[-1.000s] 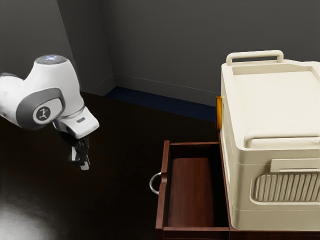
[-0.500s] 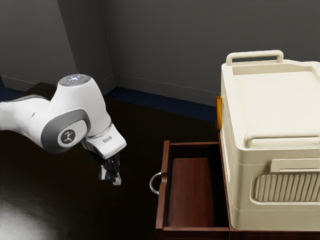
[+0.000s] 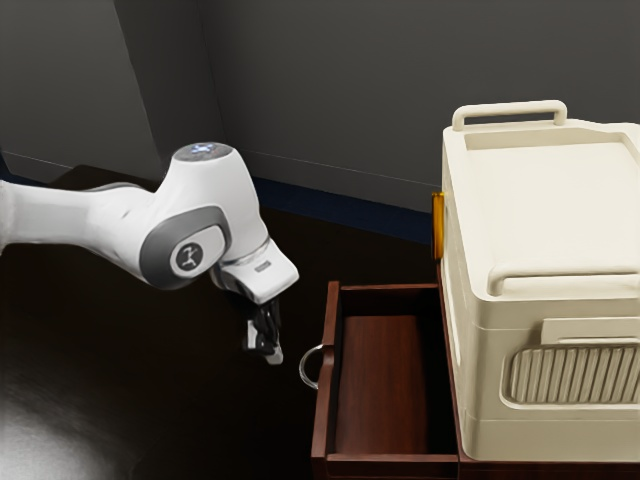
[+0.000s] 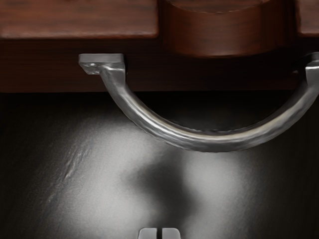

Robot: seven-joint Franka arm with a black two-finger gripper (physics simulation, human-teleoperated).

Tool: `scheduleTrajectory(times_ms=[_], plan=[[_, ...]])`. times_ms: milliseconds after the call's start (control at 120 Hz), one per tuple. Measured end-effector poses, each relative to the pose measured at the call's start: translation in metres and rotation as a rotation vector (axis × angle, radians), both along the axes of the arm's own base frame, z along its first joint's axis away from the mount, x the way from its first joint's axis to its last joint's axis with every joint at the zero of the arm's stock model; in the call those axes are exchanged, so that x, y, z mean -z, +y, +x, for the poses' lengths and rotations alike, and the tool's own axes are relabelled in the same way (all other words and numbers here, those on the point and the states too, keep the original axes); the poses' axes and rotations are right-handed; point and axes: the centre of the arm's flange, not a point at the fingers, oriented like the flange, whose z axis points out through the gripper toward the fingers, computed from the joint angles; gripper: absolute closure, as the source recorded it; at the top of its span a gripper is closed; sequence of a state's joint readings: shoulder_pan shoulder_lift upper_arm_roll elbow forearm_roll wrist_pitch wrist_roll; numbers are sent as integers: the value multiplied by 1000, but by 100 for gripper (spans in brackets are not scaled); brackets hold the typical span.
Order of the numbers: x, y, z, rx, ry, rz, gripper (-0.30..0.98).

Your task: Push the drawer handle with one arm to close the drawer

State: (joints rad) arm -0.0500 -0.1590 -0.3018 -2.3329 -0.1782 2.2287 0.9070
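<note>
Hovering with hand (image 4: 159, 233) narrow, handle (image 4: 214, 143) just ahead; risking slipping off its curve by pushing off-centre, leaving drawer (image 3: 325, 415) beyond open.

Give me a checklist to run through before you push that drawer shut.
1. Drawer empty, as far as its visible floor shows: ok.
2. Handle unobstructed on the drawer's front: ok.
3. Gripper fingers together for pushing: ok.
4. Gripper on the handle's side of the drawer front: ok.
5. Gripper touching the handle: not ok, a gap separates them.
6. Fingertips level with the handle: cannot tell.
</note>
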Motion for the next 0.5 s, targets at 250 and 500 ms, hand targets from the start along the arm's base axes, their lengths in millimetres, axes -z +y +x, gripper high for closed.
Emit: scheduleTrajectory(times_ms=[250, 500], plan=[[4, -25, -10, 40, 6, 12, 79], [8, -34, -10, 39, 14, 12, 79]])
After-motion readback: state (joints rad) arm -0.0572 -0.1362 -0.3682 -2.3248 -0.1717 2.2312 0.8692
